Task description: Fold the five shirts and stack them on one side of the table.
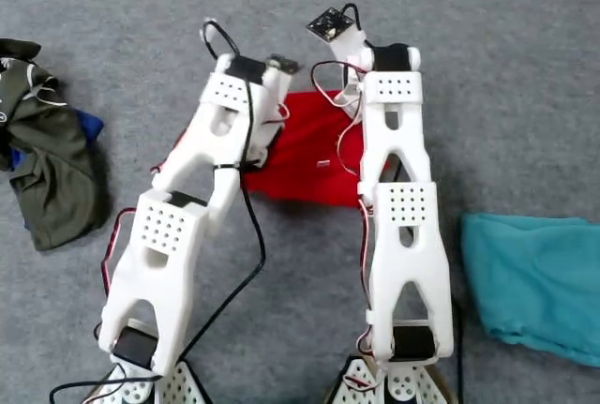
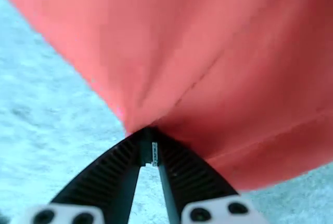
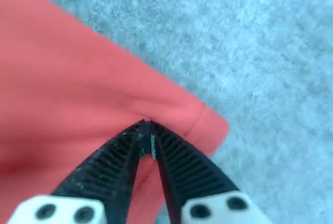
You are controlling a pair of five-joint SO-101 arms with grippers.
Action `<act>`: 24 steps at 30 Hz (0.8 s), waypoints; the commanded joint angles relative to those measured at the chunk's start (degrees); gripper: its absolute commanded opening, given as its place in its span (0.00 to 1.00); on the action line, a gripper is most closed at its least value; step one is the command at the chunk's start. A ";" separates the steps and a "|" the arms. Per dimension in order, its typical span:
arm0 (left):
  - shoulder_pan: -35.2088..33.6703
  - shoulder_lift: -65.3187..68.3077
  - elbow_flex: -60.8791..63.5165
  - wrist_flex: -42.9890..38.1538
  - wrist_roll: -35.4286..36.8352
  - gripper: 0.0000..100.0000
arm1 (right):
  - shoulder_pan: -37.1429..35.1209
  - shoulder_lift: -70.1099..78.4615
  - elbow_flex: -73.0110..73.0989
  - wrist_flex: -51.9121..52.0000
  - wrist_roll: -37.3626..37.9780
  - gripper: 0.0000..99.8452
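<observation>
Item, far left: heap of dark shirts (image 1: 47,170), crumpled and unfolded, at the table's edge.
Item: left gripper (image 2: 148,133), jaws closed on an edge of the red shirt (image 1: 305,146).
Item, centre: red shirt, lying on the grey table (image 1: 525,76), partly under the two arms.
Item: right gripper (image 3: 145,128), jaws pinched tight on a hemmed corner of the same shirt.
Item, far right: teal shirt (image 1: 534,273), roughly folded, well apart from the red one.
Risk: both holds look thin, right at the cloth's edge. An uneven lift could pull a corner free or skew the fold.
Containers: none; all shirts lie directly on the table.
</observation>
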 commanded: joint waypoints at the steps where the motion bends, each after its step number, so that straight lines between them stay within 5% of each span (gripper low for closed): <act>1: -2.02 -4.00 -6.68 0.79 0.44 0.02 | 0.13 -2.86 -9.27 6.42 0.18 0.01; 7: -2.20 -8.75 -13.98 -0.18 4.13 0.02 | 0.66 -15.08 -4.88 11.60 -2.37 0.01; 15: -2.55 2.24 -15.74 -15.56 8.09 0.02 | -0.31 -39.87 28.62 11.25 -6.77 0.01; 24: -3.87 12.44 -15.91 -18.99 7.65 0.02 | -0.92 -44.79 62.64 -6.15 -9.32 0.01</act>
